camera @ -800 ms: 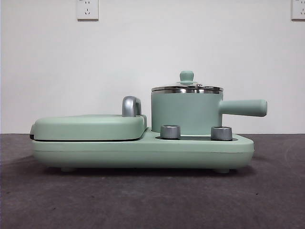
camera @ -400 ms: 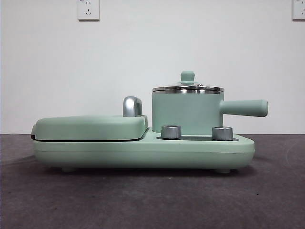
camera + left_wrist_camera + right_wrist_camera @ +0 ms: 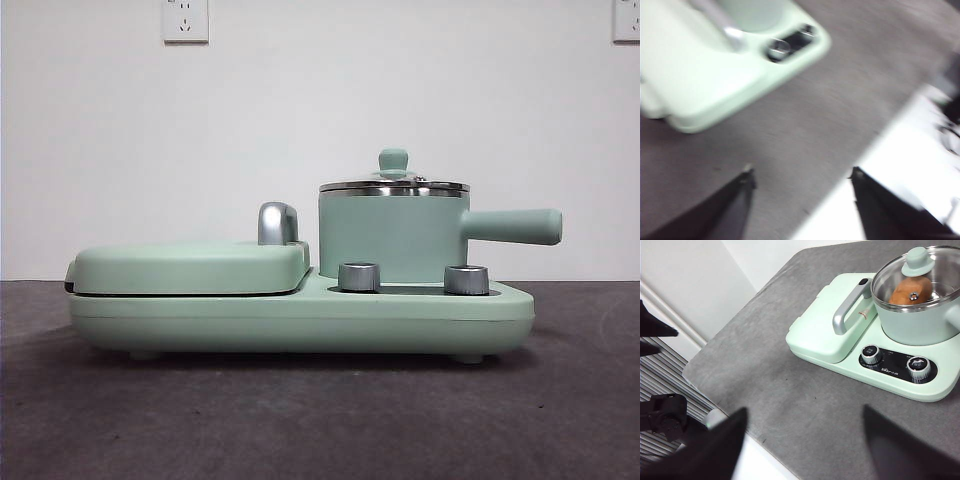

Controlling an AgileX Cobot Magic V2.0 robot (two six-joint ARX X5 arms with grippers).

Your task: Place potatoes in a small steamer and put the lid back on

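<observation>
right gripper (image 3: 802, 440): both black jaws rise at the bottom of the right wrist view, spread wide with only grey mat between them, gripping nothing, well back from the cooker
left gripper (image 3: 801, 190): blurry shot, but the jaws are clearly splayed apart and empty, over the mat's edge; the cooker's corner sits in the upper left of that frame
mat (image 3: 320, 420): grey, fills the lower part of the front view, everything stands on it
cooker base (image 3: 300, 320): mint green, long and low, centre of the front view
dials (image 3: 358, 277): two silver ones on the base's front, just in front of the pot, lower right in the right wrist view
griddle cover (image 3: 190, 265): flat, closed, left half of the base, with a chrome handle (image 3: 277, 222) at its right end
small steamer (image 3: 392, 238): sits on the right half of the base, right of centre in the front view, straight side handle pointing right
lid (image 3: 394, 184): on the pot, knob up, steel rim seated on the pot's rim
potato (image 3: 910, 290): orange-brown, inside the pot, seen through the glass in the upper right of the right wrist view
wall sockets (image 3: 185, 19): on the white wall behind, top of the front view
</observation>
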